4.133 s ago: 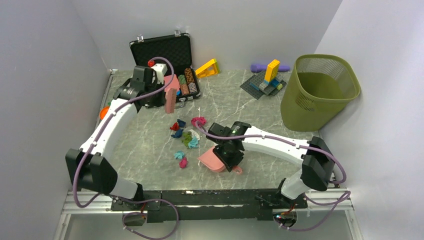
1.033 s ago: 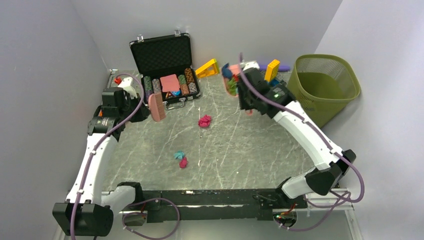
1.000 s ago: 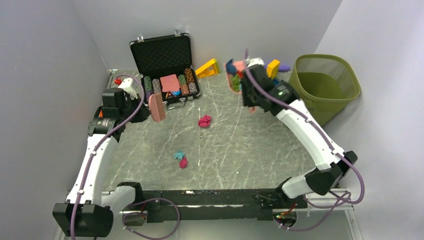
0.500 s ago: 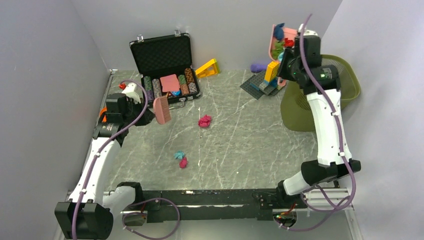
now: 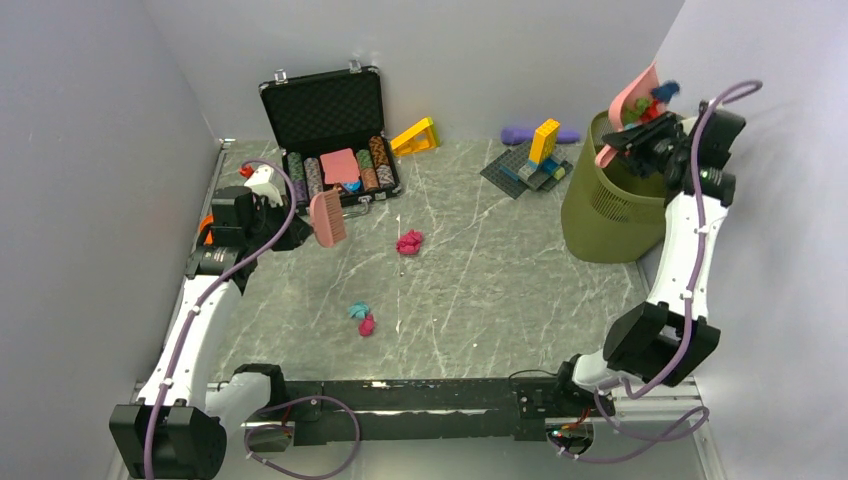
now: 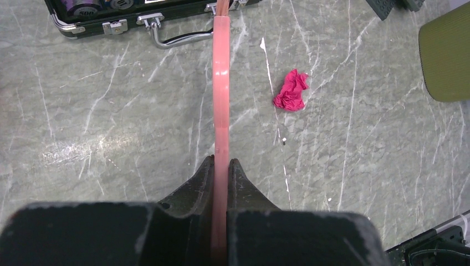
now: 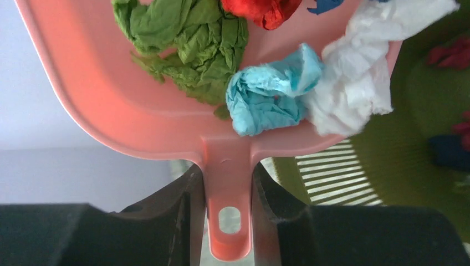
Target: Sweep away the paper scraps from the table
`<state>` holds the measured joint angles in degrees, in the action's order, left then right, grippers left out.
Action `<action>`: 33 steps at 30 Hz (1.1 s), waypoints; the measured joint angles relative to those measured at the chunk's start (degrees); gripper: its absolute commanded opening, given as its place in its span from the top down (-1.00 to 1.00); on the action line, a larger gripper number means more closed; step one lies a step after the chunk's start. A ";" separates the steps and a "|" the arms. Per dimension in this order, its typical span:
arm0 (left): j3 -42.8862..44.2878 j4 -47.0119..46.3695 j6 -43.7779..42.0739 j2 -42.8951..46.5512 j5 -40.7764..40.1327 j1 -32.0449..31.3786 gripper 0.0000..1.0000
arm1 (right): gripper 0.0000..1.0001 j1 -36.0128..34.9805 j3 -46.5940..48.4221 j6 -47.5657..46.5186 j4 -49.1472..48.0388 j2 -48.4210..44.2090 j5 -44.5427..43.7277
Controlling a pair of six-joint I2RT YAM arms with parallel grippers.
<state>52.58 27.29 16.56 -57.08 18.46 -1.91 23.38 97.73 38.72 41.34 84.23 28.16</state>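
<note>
My right gripper [image 7: 227, 188] is shut on the handle of a pink dustpan [image 7: 111, 94], held tilted above the rim of the green bin [image 5: 610, 215]. Green [image 7: 183, 41], teal [image 7: 271, 91], white [image 7: 360, 61] and red [image 7: 263, 11] paper scraps lie in the pan. Some scraps show inside the bin [image 7: 449, 152]. My left gripper [image 6: 220, 163] is shut on a pink brush [image 6: 220, 83], raised over the table [image 5: 480, 290] near the case. A magenta scrap [image 5: 409, 241] lies mid-table. A teal scrap [image 5: 357, 310] and another magenta scrap [image 5: 367, 324] lie nearer the front.
An open black case [image 5: 330, 110] with poker chips stands at the back left. Beside it is a yellow wedge [image 5: 415, 137]. A block model on a grey plate [image 5: 535, 160] and a purple object [image 5: 520, 133] sit at the back. Lavender walls close in the sides.
The right arm swung the loaded dustpan from the middle of the table up and right to above the bin. The left arm with the brush barely shifted.
</note>
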 measured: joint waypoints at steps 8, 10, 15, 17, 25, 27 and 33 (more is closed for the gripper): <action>-0.24 -0.04 -0.02 0.00 0.66 0.00 1.00 | 1.00 4.44 -33.70 35.32 -43.43 -9.51 16.31; -0.24 -0.04 -0.22 0.00 0.72 0.00 1.00 | 1.00 4.98 -37.13 44.24 -55.49 -9.49 17.70; -0.24 -0.02 -0.39 0.00 0.74 0.00 1.00 | 1.00 5.18 -43.34 61.09 -80.26 -9.11 18.88; -0.24 -0.02 -0.42 0.00 0.72 0.00 1.00 | 1.00 5.14 -44.83 66.53 -88.37 -8.37 18.88; -0.24 -0.02 -0.59 0.00 0.74 0.00 1.00 | 1.00 5.16 -47.63 78.01 -104.65 -6.58 18.64; -0.24 -0.02 -0.63 0.00 0.74 0.00 1.00 | 1.00 5.16 -47.63 79.03 -106.18 -6.58 18.62; -0.24 -0.02 -0.81 0.00 0.72 0.00 1.00 | 1.00 5.16 -47.67 80.43 -108.76 -6.56 18.64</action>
<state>52.34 27.27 15.75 -57.08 19.18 -1.91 28.53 50.06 119.15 -67.42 77.67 46.81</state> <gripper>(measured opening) 0.102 0.337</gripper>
